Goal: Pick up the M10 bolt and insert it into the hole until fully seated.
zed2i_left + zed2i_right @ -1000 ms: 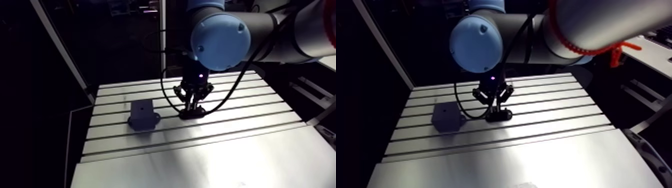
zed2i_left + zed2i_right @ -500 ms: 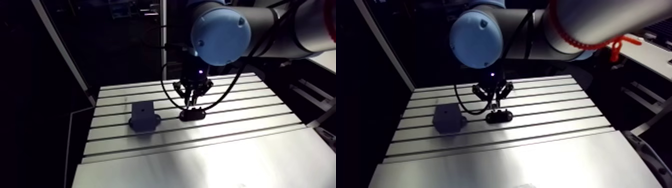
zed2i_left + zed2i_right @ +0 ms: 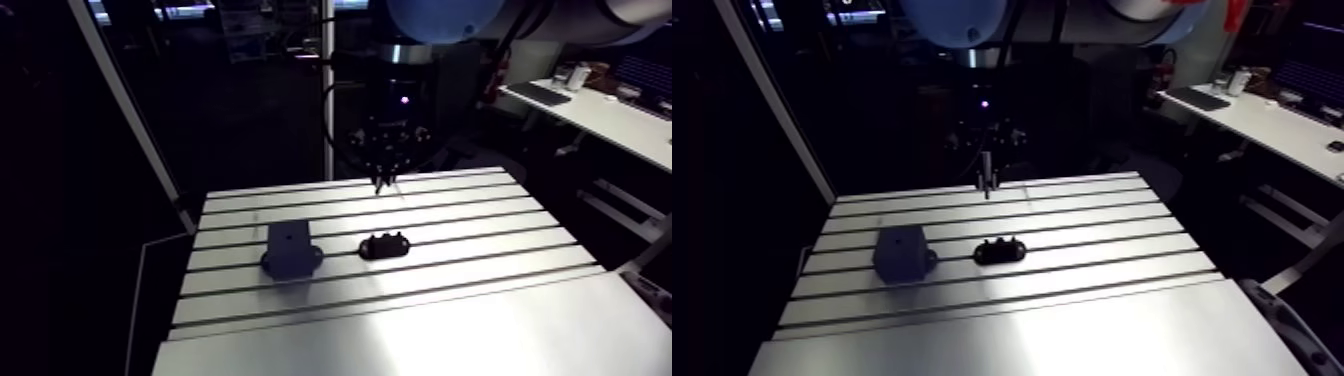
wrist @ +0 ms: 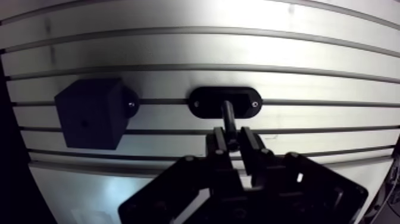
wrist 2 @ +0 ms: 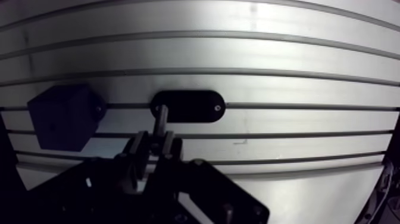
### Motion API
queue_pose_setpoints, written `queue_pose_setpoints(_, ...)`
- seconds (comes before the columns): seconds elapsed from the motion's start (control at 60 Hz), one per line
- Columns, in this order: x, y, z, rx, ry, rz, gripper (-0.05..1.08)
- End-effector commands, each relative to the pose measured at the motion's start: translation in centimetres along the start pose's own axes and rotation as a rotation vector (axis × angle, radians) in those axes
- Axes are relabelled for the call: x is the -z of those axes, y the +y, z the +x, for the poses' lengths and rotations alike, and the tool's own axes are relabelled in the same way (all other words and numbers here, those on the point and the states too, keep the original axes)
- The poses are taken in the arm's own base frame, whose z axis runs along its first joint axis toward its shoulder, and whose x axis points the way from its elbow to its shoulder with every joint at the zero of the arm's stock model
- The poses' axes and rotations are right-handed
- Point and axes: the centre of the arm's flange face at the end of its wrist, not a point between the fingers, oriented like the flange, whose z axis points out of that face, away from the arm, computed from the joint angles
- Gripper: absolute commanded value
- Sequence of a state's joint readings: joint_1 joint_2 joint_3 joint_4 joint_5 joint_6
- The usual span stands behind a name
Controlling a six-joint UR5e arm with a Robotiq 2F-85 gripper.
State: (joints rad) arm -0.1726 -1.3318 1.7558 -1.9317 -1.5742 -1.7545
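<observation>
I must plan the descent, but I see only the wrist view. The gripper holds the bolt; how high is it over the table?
Observer: In the arm view the gripper hangs well clear of the table, with open air under the bolt.
Operator: Does the bolt hang straight?
Observer: Yes, about upright, tip down.
Operator: Which stands taller, block or holder?
Observer: The block, clearly; the holder lies low and flat.
</observation>
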Motion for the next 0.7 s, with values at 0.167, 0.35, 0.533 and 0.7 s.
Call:
queue_pose_setpoints(0.167,10.7,-8.2,-0.2,0.124,-0.075,0.049,1.08)
queue_pose_setpoints(0.35,10.6,-10.2,-0.5,0.155,-0.171,0.057,1.08)
queue_pose_setpoints(0.533,10.0,-13.8,-0.5,0.216,-0.222,0.044,1.08)
queue_pose_setpoints(0.7,9.8,-15.0,-0.6,0.237,-0.235,0.035,1.08)
